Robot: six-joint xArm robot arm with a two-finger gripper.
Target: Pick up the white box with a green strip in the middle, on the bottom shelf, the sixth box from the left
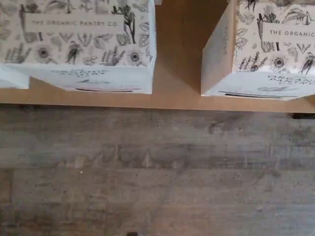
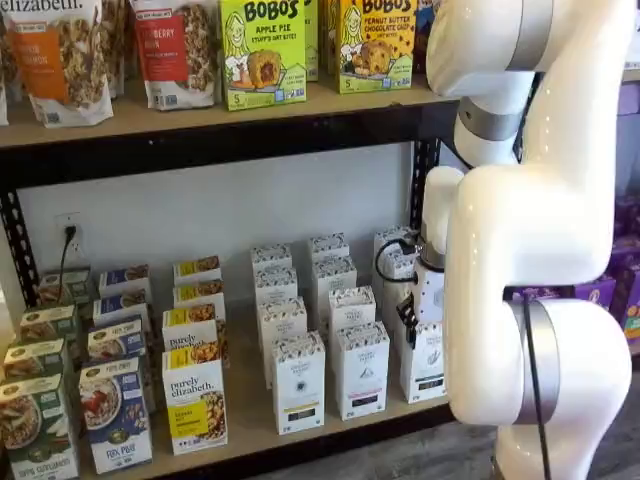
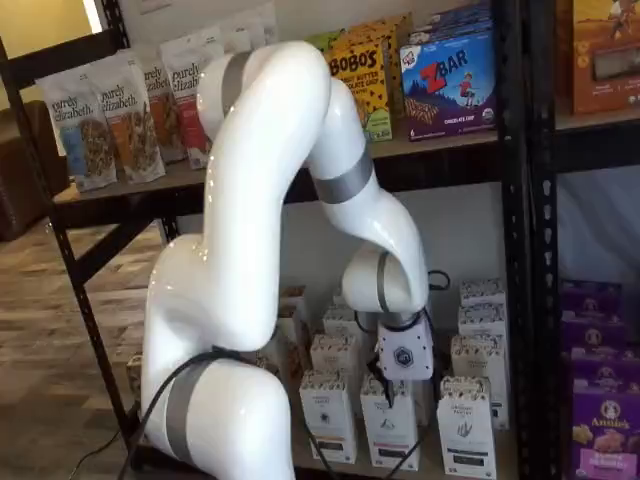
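The white box point(image 2: 425, 362) stands at the front right of the bottom shelf point(image 2: 250, 425), partly behind my arm. It also shows in a shelf view point(image 3: 467, 428). My gripper point(image 2: 409, 322) hangs in front of the shelf just above and left of that box, apart from it. Its white body and dark fingers also show in a shelf view point(image 3: 380, 385); no gap or grasp can be read. In the wrist view two such cartons, one point(image 1: 78, 39) and another point(image 1: 268, 46), show from above with bare board point(image 1: 179, 73) between them.
More white cartons point(image 2: 360, 370) stand in rows to the left, then Purely Elizabeth boxes point(image 2: 195, 400). The upper board holds Bobo's boxes point(image 2: 262, 50). A black rack upright point(image 3: 515, 250) and purple boxes point(image 3: 600, 420) stand to the right. Grey wood floor point(image 1: 157, 172) lies below the shelf edge.
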